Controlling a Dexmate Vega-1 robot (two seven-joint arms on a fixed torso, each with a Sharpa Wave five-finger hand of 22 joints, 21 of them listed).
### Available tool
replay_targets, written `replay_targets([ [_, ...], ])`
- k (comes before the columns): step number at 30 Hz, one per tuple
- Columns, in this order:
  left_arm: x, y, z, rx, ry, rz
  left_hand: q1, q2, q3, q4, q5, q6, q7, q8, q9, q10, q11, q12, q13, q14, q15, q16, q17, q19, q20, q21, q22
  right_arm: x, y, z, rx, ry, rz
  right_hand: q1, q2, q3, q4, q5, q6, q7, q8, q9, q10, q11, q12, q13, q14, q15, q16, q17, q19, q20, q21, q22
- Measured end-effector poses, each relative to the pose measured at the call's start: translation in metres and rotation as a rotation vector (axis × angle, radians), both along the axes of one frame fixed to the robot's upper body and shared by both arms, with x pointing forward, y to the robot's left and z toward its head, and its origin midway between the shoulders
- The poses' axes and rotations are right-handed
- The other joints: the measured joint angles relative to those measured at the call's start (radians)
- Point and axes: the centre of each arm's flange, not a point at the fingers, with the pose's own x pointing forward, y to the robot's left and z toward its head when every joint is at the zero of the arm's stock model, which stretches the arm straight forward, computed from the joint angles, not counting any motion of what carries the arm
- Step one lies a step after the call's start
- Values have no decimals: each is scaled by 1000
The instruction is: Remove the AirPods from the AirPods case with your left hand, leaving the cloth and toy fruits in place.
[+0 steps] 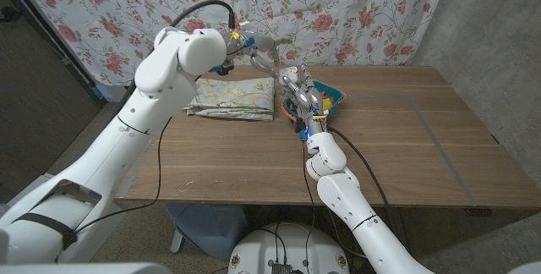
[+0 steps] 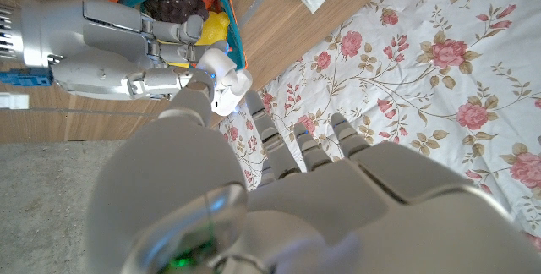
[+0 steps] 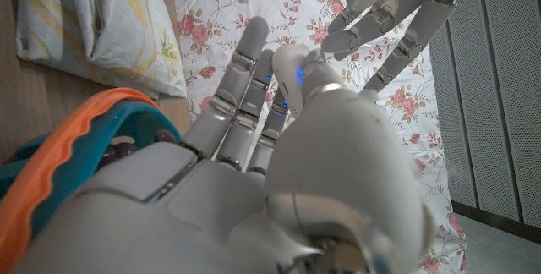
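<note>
Left wrist view: the right hand [image 2: 127, 50] holds the white case [image 2: 221, 78] up above the basket [image 2: 232, 20] of toy fruits [image 2: 182, 3] — the left hand [image 2: 313, 151], fingers spread and holding nothing, hangs just beside it — with the folded cloth [image 1: 235, 98] right of the basket.

The left hand [image 1: 258, 46] is being held raised with fingers spread, while the right hand [image 1: 297, 88] is being held up beside it, pinching the AirPods case [image 2: 222, 78].
</note>
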Motion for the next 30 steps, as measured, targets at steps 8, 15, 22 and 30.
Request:
replay_targets([
  [8,0,-1,0,6,7,1,-5,5,-8,0,0,0,0,0,0,-9,-2,-15,-4,-9,9,0,0,0,0,0,0,-1,2,1,-5,-4,9,1,1,0,0,0,0,0,0,0,0,0,-3,1,0,0,-3,0,0,0,8,-2],
  [15,1,-1,-1,10,16,4,-13,6,-8,0,-4,0,0,0,0,-9,-2,-21,-9,-9,9,0,0,0,0,0,0,-3,5,2,-8,-9,19,5,2,0,0,5,0,0,0,0,0,0,-4,1,0,0,-3,-1,0,0,8,-2],
  [22,1,-1,-1,9,18,3,-17,2,-13,4,-4,0,0,0,0,-9,-2,-25,-14,-9,9,0,0,0,0,0,0,-4,5,2,-11,-12,25,5,3,0,0,5,0,0,0,0,0,0,-4,1,-1,-1,-3,0,0,0,16,-2],
  [30,2,-2,-5,23,35,13,-23,8,-19,2,-4,-4,4,0,0,-9,-2,-29,-18,-9,9,0,0,-4,-4,0,0,-7,8,3,-17,-20,35,5,3,0,0,4,0,0,4,0,0,0,-7,1,1,2,-4,0,0,0,16,-2],
])
